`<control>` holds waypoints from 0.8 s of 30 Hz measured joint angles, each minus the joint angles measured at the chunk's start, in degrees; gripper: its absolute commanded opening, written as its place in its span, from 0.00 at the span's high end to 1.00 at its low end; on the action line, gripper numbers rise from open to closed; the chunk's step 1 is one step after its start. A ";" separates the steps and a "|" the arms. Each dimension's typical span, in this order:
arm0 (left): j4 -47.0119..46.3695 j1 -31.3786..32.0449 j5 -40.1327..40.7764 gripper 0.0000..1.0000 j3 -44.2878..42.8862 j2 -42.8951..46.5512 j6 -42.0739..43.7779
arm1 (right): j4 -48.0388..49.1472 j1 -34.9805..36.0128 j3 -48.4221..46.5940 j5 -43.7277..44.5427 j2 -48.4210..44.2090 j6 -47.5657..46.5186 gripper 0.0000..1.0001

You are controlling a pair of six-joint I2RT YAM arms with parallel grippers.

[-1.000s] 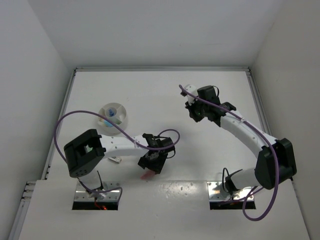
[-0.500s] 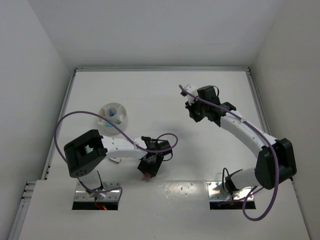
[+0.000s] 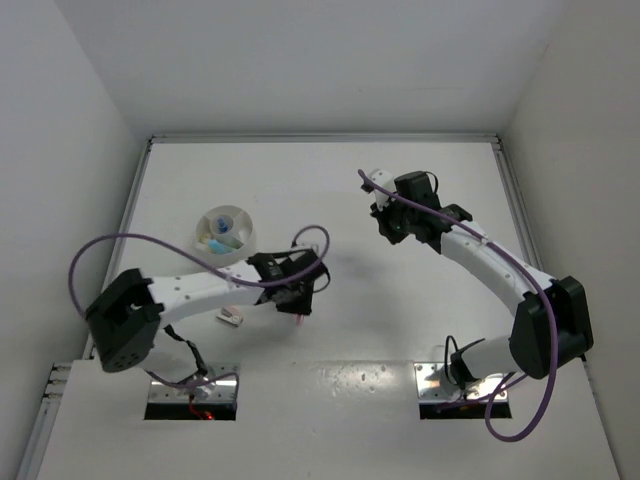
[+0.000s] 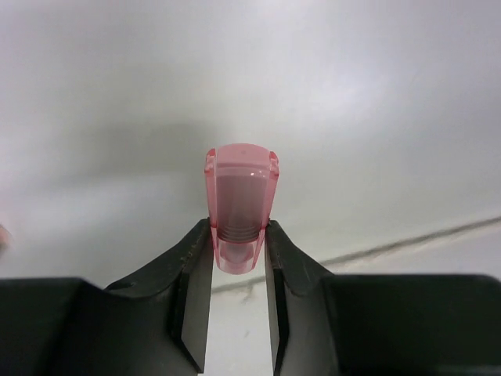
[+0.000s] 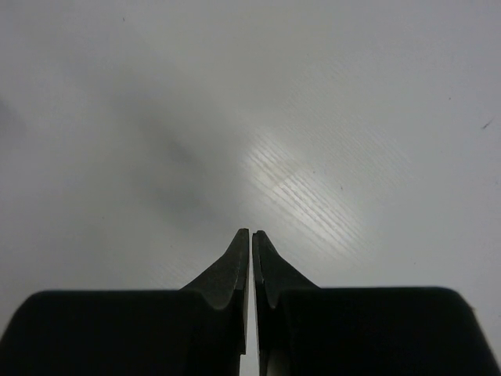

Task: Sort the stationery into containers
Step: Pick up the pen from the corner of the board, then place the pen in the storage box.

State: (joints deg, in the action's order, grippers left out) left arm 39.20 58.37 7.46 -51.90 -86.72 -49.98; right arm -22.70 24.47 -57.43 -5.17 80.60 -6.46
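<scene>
My left gripper (image 3: 298,302) is shut on a translucent pink highlighter-like stick (image 4: 241,196), which it holds by the lower end above the white table; the gripper also shows in the left wrist view (image 4: 239,235). The white round bowl (image 3: 248,238) with inner dividers stands up and to the left of that gripper, with light-blue items inside. A small pink-white stapler-like piece (image 3: 231,318) lies on the table beside the left arm. My right gripper (image 3: 388,228) is shut and empty over bare table at the right; its closed tips show in the right wrist view (image 5: 251,233).
White walls enclose the table on the left, back and right. A raised white ledge (image 3: 330,385) with both arm bases runs along the near edge. Purple cables loop over each arm.
My left arm has swung its base round to the left. Its gripper has carried the pink stick away from the near ledge, toward the bowl. The right arm has not moved.
</scene>
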 measured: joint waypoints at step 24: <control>-9.16 -27.17 38.91 1.00 -21.22 -6.60 -5.70 | -0.07 0.00 0.55 -1.09 1.01 -0.83 0.98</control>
State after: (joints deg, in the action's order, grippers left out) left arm 30.04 31.20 46.37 -73.12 -93.32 -55.68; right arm -22.76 24.47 -56.88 -6.26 81.60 -7.29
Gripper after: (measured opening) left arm 0.329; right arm 0.024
